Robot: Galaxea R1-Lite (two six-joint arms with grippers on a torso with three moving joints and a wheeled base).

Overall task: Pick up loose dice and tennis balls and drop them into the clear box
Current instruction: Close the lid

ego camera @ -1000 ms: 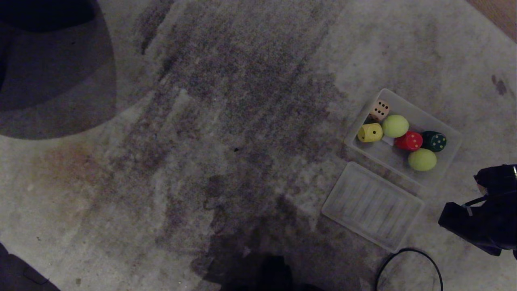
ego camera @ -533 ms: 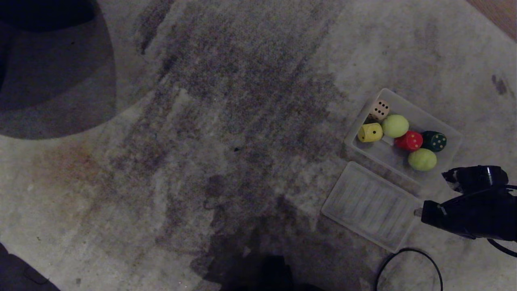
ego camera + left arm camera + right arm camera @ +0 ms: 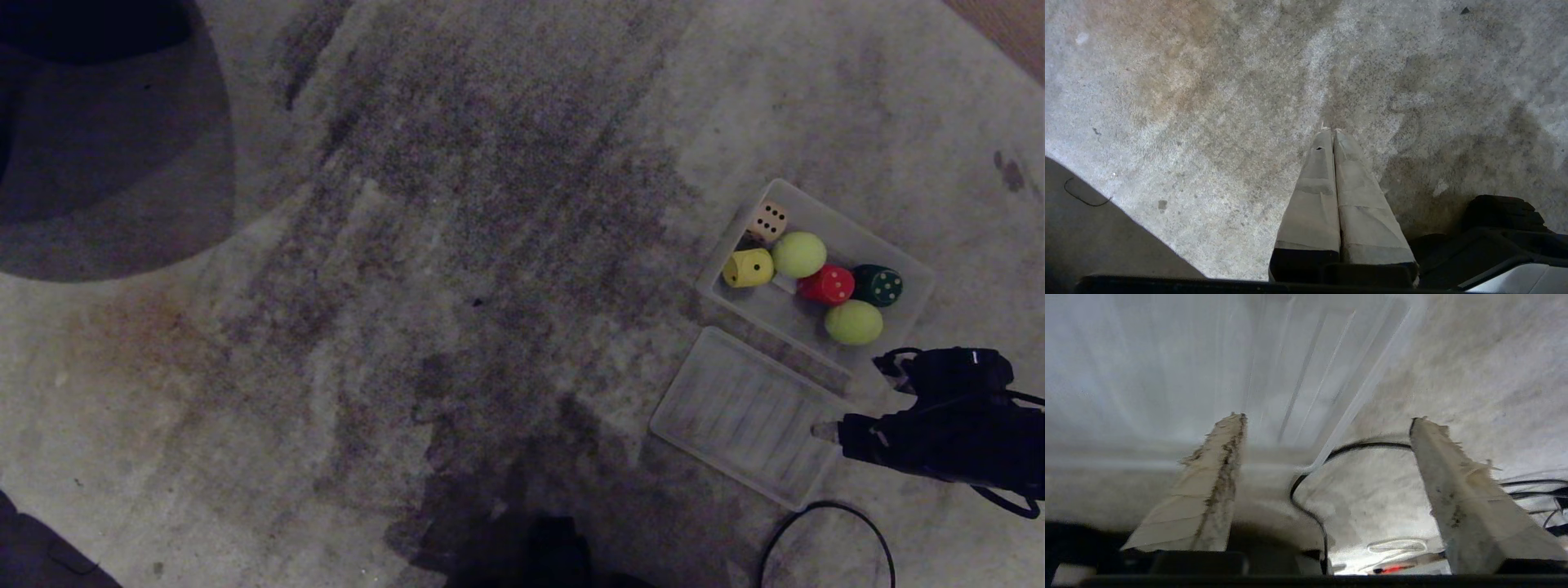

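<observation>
Clear box (image 3: 908, 263) on carpet (image 3: 457, 245), holding four dice (image 3: 826, 285) and two tennis balls (image 3: 853, 322); ribbed lid (image 3: 747, 416) flat just beside box, nearer robot; right gripper (image 3: 1327, 428) low at lid's right corner, fingers (image 3: 1216, 482) spread wide, gripping nothing, black cable (image 3: 1306, 498) between them; left gripper (image 3: 1332, 132) over bare carpet, fingers pressed together, empty.

- The right gripper (image 3: 1327, 420) has its taped fingers (image 3: 1208, 498) spread apart, nothing between them.
- A ribbed clear lid (image 3: 1274, 367) lies on the carpet (image 3: 1474, 367).
- A black cable (image 3: 1306, 498) loops beside the lid's corner.
</observation>
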